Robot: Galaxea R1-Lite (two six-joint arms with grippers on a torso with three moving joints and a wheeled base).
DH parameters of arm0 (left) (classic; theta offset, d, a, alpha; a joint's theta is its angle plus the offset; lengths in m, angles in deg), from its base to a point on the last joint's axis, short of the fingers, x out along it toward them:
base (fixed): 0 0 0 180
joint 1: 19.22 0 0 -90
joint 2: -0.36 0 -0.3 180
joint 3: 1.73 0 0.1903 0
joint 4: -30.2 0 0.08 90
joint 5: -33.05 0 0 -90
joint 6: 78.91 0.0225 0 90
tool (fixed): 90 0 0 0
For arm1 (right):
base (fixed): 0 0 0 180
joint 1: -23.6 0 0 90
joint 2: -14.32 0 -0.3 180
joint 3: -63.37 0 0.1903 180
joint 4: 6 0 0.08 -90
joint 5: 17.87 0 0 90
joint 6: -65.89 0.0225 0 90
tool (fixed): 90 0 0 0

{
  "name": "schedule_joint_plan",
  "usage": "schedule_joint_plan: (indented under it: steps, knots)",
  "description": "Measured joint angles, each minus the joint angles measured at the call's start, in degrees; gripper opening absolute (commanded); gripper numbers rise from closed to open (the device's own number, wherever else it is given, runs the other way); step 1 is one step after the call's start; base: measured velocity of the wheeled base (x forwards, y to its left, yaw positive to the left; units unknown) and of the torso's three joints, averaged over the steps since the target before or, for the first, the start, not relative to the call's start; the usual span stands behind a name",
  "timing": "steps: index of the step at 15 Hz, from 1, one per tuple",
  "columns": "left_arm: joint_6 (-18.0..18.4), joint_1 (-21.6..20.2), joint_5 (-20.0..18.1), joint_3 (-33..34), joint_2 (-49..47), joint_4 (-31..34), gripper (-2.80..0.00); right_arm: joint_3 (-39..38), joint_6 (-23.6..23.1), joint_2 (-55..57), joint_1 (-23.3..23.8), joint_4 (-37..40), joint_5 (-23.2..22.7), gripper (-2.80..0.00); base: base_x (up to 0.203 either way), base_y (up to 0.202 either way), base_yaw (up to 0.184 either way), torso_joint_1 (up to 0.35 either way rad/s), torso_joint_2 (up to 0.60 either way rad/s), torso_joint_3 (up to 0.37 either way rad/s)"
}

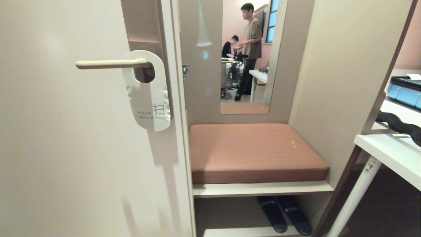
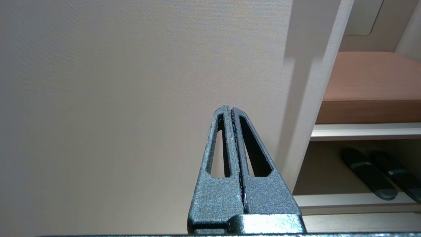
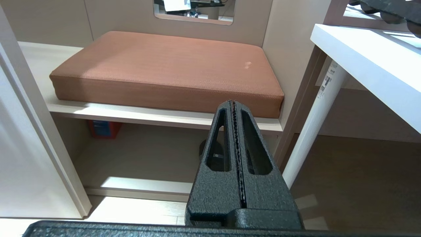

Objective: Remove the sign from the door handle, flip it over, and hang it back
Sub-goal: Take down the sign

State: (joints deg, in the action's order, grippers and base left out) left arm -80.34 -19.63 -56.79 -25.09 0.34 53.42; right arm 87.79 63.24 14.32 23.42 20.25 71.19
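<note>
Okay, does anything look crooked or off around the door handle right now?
The sign hangs slightly tilted on the door handle, its white MAKE UP ROOM face out; its side edges look crinkled.

The left gripper [image 2: 231, 109] has two tapered fingers of speckled grey-green cast metal, each pierced by a long triangular slot, with a dark ribbed strip along the inner edges. The right gripper [image 3: 234, 102] has the same shape in textured black, its toothed pads visible along the seam, above a black base.
</note>
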Motion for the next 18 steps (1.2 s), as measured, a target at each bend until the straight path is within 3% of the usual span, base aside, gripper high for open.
schedule_joint_plan:
  steps: [18]
  knots:
    - [0.79, 0.0, -0.13, 0.0, 0.0, 0.02, -2.8, 0.0, -0.05, 0.0, -0.02, -0.02, 0.0, -2.8, 0.0, 0.0, 0.0, 0.0, 0.0, 0.0]
